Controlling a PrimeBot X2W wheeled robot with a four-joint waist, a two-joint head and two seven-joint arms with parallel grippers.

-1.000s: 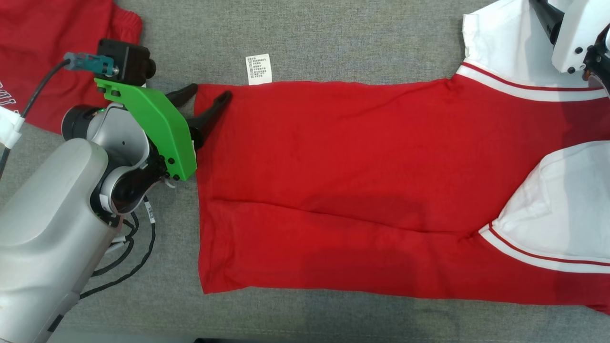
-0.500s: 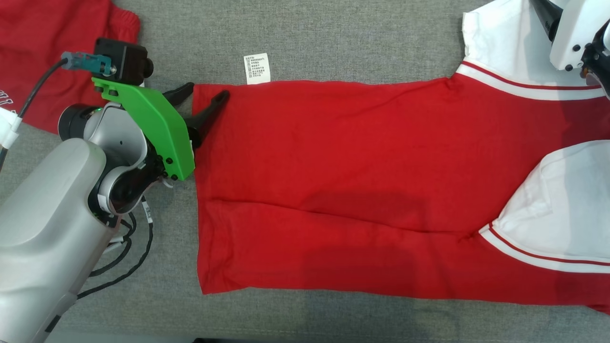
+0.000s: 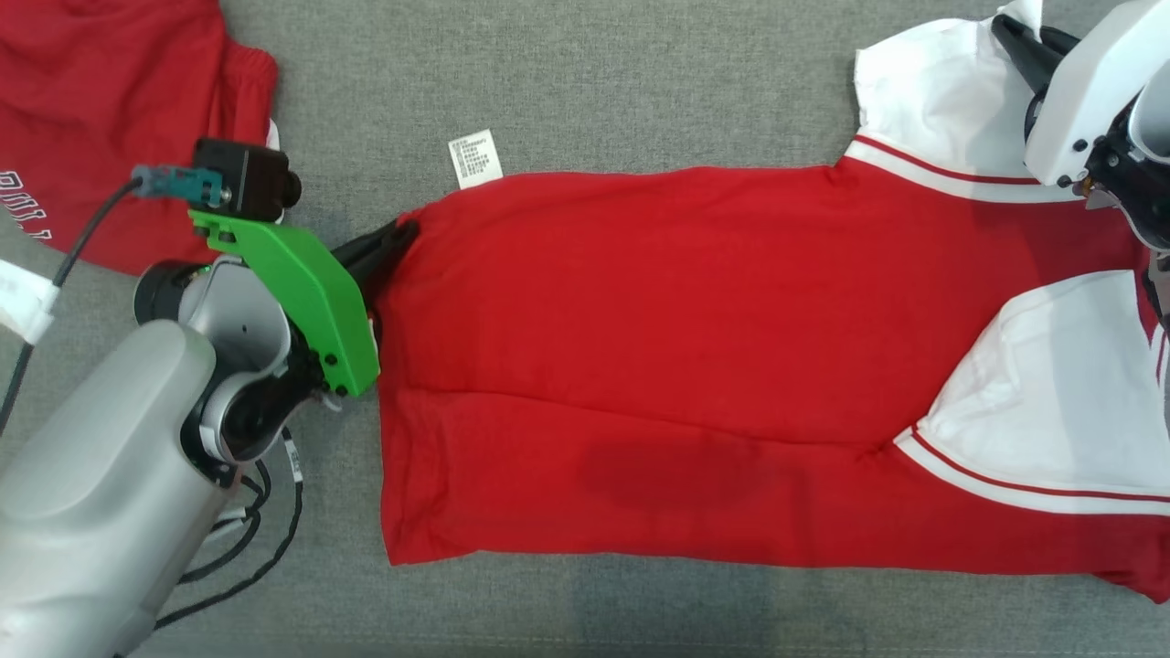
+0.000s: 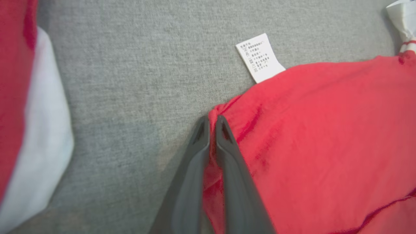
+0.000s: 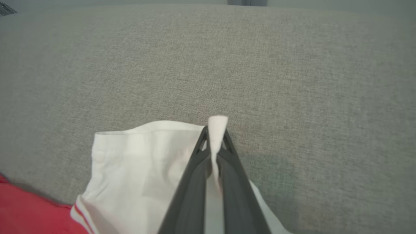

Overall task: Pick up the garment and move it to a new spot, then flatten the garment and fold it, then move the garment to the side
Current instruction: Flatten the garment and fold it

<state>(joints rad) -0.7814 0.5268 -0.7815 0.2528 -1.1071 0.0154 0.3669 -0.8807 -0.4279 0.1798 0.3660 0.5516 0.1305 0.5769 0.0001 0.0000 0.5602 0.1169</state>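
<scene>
Both sets of jaws, open a second ago, have snapped shut. At mid left, the left gripper (image 3: 399, 239) pinches the hem corner of the red shirt (image 3: 658, 366) spread across the frame; at upper right, the right gripper (image 3: 1010, 32) clamps its white sleeve (image 3: 923, 100). A fold looks ready to start.

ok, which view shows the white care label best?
Left wrist view: the white care label sits large, print lines visible, poking from the red garment edge. Head view has it small, print unreadable.

shirt (image 3: 686, 366): red, white sleeves (image 3: 1051, 402)
pose: spread flat, hem left, sleeves right
tag (image 3: 474, 159): white, out at hem
</scene>
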